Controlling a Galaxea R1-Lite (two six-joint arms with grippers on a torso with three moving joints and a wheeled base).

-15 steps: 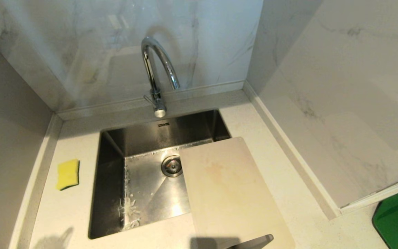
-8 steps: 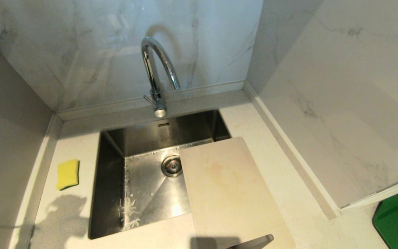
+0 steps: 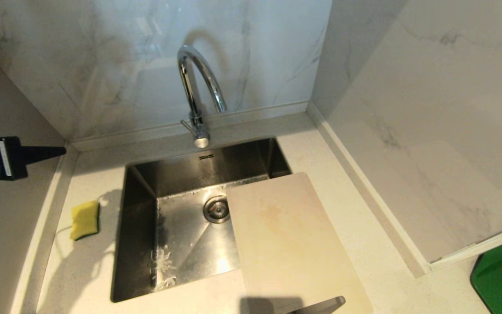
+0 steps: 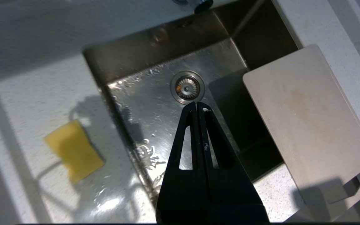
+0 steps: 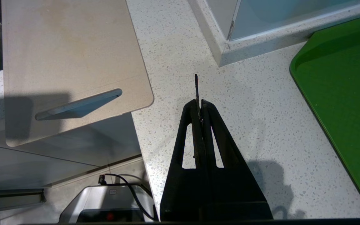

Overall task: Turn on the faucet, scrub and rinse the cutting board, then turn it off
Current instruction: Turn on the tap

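Overhead, cutting board (image 3: 292, 237) overhanging sink (image 3: 137, 244).

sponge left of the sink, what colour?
Yellow. The sponge shows best in the left wrist view, lying flat on the speckled counter.

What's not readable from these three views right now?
- Faucet: the left wrist view cuts off all but its nozzle tip at the top edge, and its lever is too small in the head view to read its position.
- Cutting board: the head view's bottom edge crops its near end.
- Right gripper: outside the head view.
- Green tray: cropped in both views showing it.
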